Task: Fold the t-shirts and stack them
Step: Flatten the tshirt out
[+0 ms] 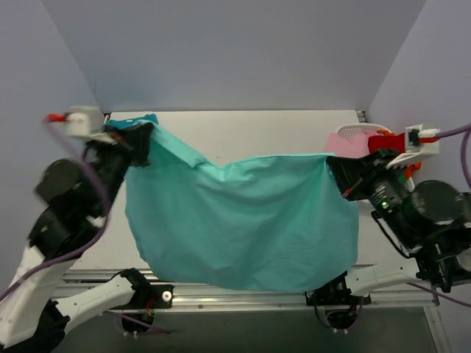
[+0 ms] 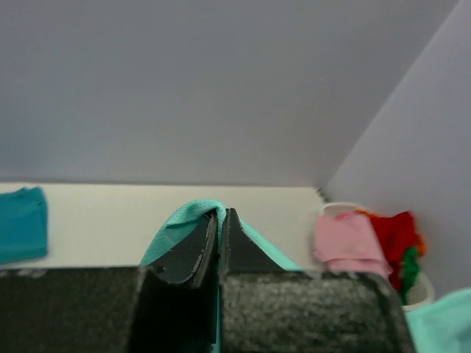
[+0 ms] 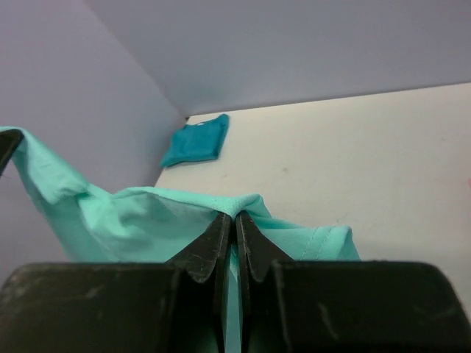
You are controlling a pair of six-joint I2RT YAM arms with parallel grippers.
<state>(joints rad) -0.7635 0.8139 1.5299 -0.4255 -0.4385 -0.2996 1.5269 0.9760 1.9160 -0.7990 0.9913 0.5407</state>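
Nearest you, the light turquoise tee (image 1: 243, 220) hangs as a wide sheet between your 2 arms. Its lower hem droops down to the near rail (image 1: 235, 296), by the arm bases. Your left hand (image 2: 221, 213) is clamped on 1 upper corner, with cloth bunched over the tips of the closed fingers. Your right hand (image 3: 235, 217) is pinched on the other corner in the same way. The top edge sags in the middle, so the cloth is not taut.

This looks like the spread-out step, with the shirt lifted and opened and no fold yet made. The next move likely calls for drawing the hands a little further apart to take out the sag. Then lower both hands together and carry the shirt away from you, so the hem lands on the counter (image 1: 250, 131) rather than on the rail.

Beyond the shirt, the counter is pale. At the far left corner, just beside your left hand, lies the darker teal tee (image 3: 197, 140), which appears already folded; avoid dragging cloth over it. At the far right, close to your right hand, stands a white basket (image 1: 362, 129) holding a pink garment (image 1: 346, 145) and a red garment (image 1: 386, 141). Keep that wrist clear of it.
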